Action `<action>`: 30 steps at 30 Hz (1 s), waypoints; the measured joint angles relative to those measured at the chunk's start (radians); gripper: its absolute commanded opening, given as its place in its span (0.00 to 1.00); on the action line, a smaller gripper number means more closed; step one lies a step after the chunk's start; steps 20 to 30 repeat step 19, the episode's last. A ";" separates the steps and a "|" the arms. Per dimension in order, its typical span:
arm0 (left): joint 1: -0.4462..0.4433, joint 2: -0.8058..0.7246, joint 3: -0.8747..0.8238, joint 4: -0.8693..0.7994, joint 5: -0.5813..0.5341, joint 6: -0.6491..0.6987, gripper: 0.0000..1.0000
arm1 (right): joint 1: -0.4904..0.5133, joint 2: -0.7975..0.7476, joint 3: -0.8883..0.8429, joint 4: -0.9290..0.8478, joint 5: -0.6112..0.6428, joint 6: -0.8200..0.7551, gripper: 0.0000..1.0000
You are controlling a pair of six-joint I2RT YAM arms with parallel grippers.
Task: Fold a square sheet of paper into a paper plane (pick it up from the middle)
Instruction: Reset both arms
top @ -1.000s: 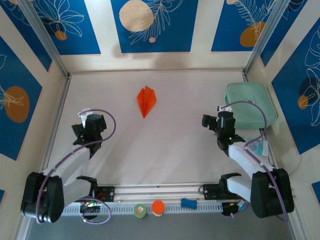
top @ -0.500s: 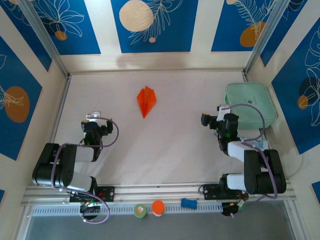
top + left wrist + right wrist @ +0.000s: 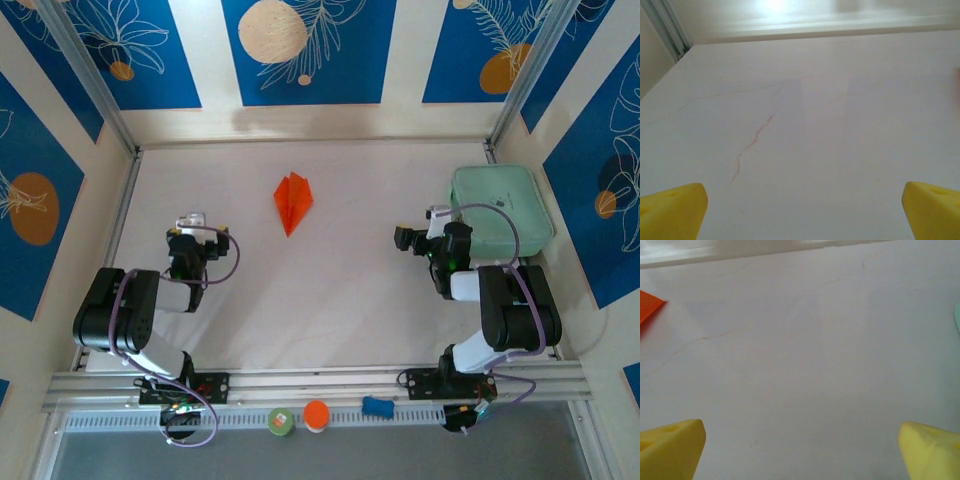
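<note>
Between and ahead of both pincers, on the table (image 3: 330,290): paper plane (image 3: 292,202), orange, flat, nose toward the arms.
Left gripper (image 3: 801,212): fingers spread wide, plane forward-right.
Right gripper (image 3: 800,450): spread wide, plane forward-left, mint-green case (image 3: 500,208) just right.

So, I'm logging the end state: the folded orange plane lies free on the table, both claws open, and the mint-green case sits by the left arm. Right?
No: the top external view shows the mint-green case by the right arm. The paper plane lies free on the table, with the left claw and right claw open.
</note>
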 measured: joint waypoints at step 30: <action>0.000 0.002 0.026 -0.055 0.023 0.026 0.99 | -0.002 0.000 0.008 -0.002 -0.003 0.000 0.99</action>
